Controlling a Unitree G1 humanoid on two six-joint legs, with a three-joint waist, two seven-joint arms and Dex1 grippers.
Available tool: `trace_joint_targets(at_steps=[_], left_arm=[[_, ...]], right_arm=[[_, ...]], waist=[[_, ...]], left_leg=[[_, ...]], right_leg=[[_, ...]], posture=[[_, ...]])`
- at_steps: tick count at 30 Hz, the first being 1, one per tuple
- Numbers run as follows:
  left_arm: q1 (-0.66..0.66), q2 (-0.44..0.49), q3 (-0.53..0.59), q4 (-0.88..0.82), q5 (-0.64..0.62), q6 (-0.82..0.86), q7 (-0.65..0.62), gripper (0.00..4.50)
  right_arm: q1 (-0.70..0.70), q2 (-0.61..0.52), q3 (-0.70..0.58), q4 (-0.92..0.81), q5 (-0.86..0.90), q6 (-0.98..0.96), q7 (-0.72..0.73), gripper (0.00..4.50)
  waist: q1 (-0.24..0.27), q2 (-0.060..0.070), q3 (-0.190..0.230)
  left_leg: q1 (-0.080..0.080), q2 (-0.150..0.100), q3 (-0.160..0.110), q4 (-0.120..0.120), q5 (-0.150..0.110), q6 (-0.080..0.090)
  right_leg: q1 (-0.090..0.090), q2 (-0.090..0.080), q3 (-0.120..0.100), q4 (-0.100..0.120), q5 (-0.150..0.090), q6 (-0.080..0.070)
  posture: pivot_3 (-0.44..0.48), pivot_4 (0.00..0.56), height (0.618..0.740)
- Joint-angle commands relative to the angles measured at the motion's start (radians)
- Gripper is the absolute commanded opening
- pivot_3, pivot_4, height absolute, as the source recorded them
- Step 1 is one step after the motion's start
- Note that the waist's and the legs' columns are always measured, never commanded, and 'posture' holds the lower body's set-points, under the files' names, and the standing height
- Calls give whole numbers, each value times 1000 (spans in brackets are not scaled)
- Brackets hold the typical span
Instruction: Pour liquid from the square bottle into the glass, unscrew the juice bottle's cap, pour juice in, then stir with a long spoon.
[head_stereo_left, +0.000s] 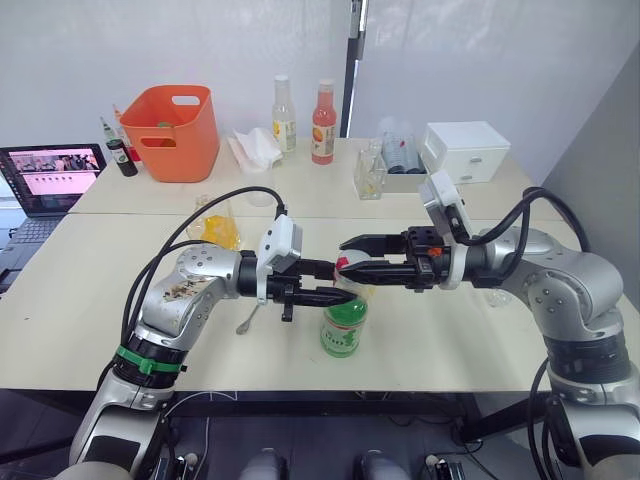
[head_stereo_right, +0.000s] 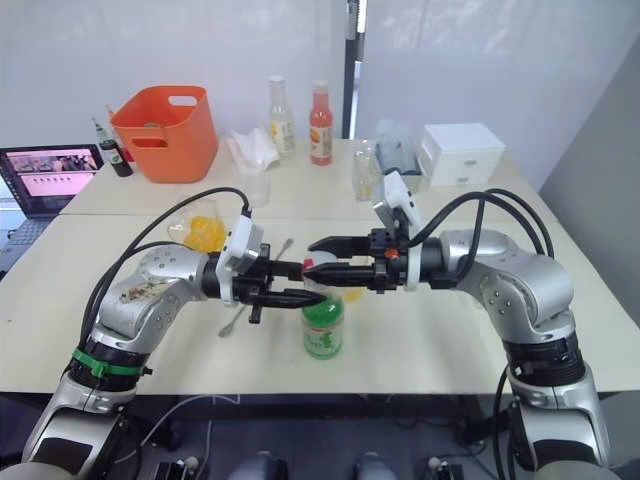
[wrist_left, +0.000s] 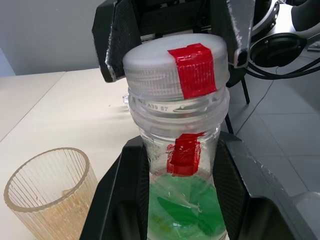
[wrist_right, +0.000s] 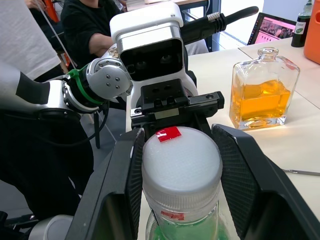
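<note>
Green-filled juice bottle (head_stereo_left: 344, 325) between left fingers (wrist_left: 125, 190) at neck, right fingers (wrist_right: 235, 170) flanking cap (wrist_right: 181, 165), contact unclear.

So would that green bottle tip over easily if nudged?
Probably, if let go: the juice bottle is tall on a narrow base. Its green liquid fills most of it, which should steady it somewhat. Clear smooth walls look slippery.

Matt white ribbed plastic cap (wrist_left: 176, 67); clear glossy plastic juice bottle (wrist_left: 182, 200); ribbed clear glass (wrist_left: 50, 192); smooth glass square bottle (wrist_right: 263, 90); matt table (head_stereo_left: 450, 340).
</note>
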Motion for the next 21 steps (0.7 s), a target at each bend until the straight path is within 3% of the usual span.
trace_joint_targets(at_steps=[1, 15, 21], left_arm=[[4, 14, -29, 5, 27, 12, -17, 1337], [4, 12, -33, 5, 25, 7, -21, 1337], [10, 12, -32, -5, 23, 11, -15, 1337]], right_arm=[[-68, -8, -91, -58, 52, -19, -28, 1643], [-79, -56, -123, -93, 82, 12, -75, 1643], [61, -133, -180, -54, -5, 11, -173, 1643]], waist=[[0, 0, 0], [0, 0, 0], [7, 0, 0]], left_leg=[[0, 0, 0, 0, 0, 0], [0, 0, 0, 0, 0, 0], [0, 0, 0, 0, 0, 0]], right_leg=[[0, 0, 0, 0, 0, 0], [0, 0, 0, 0, 0, 0], [1, 0, 0, -1, 0, 0]], posture=[[0, 150, 715], [0, 150, 715], [0, 150, 715]])
